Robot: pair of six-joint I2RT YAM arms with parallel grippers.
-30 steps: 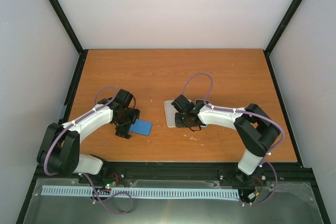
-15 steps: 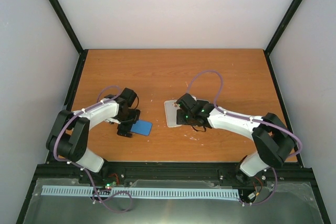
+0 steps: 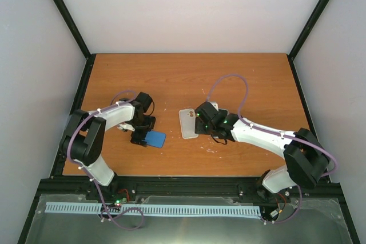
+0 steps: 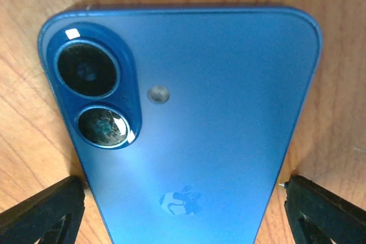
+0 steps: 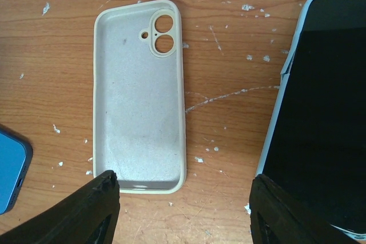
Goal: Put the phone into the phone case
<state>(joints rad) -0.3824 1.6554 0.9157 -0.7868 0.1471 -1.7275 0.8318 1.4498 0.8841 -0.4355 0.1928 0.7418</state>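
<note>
Within spread left claw (image 4: 182, 198), blue phone (image 4: 194, 112) (twin lenses (image 4: 87, 72)), back up

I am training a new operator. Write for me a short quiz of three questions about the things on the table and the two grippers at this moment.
1. True or false: the cream case lies with its hollow side up.
2. What lies between the fingers of the left gripper?
A. the blue phone, back side up
B. the cream case
C. nothing
3. Fill the gap: in the right wrist view, the dark-screened phone lies to the ___ of the cream case.

Key: 1 true; 2 A; 3 right.
</note>
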